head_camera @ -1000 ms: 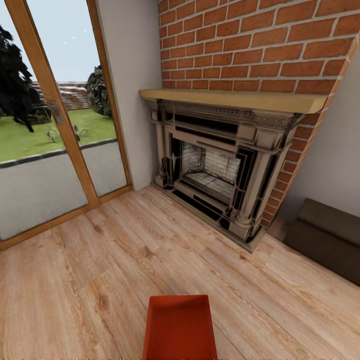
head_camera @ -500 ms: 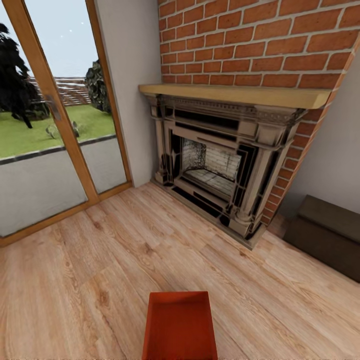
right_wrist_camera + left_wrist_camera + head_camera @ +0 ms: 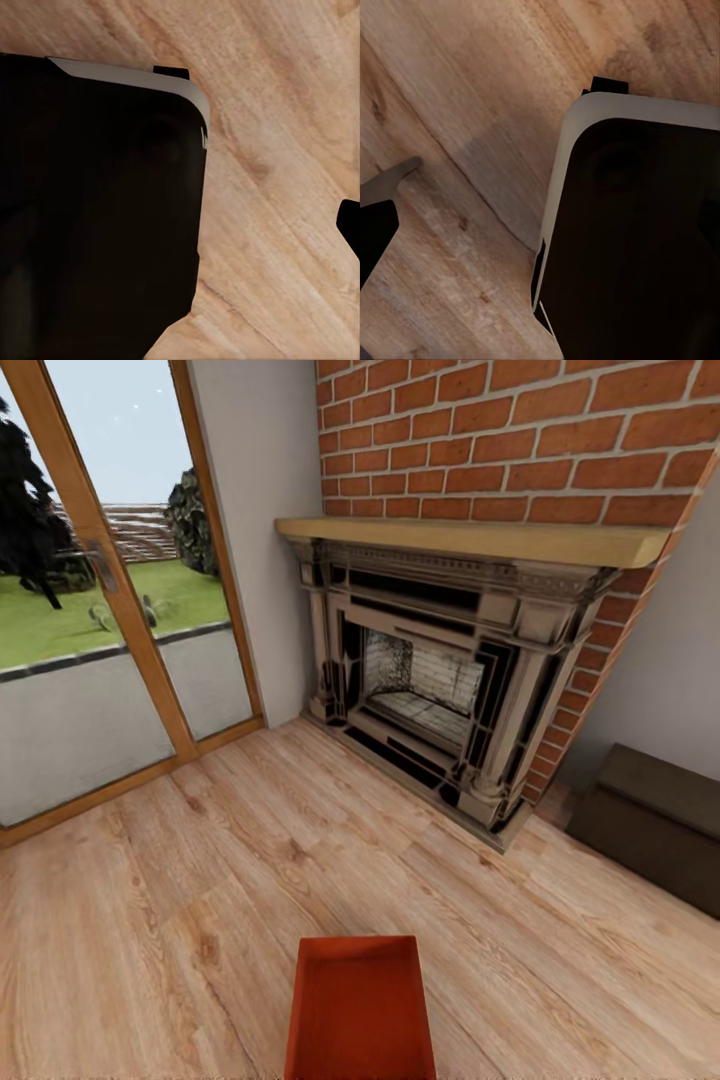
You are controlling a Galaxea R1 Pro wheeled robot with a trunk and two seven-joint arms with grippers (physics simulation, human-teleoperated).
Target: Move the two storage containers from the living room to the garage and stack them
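Your left gripper (image 3: 375, 217) appears as a dark fingertip at the edge of the left wrist view, above wood planks, and you cannot tell whether its jaws are apart or together. Your right gripper (image 3: 351, 225) shows as a small dark tip in the right wrist view; its state is equally unreadable. In both wrist views a dark base (image 3: 637, 240) with a pale rim sits over the plank floor (image 3: 180, 920). From the head view, a red-orange bin (image 3: 360, 1010) sits low and centred, right in front of you, running off the bottom edge. Its long axis points away from you, with the far short wall toward the fireplace (image 3: 430, 680). Brick (image 3: 520, 440) rises above the mantel. Glass doors (image 3: 90, 610) stand to the left and a dark bench (image 3: 655, 820) to the right.
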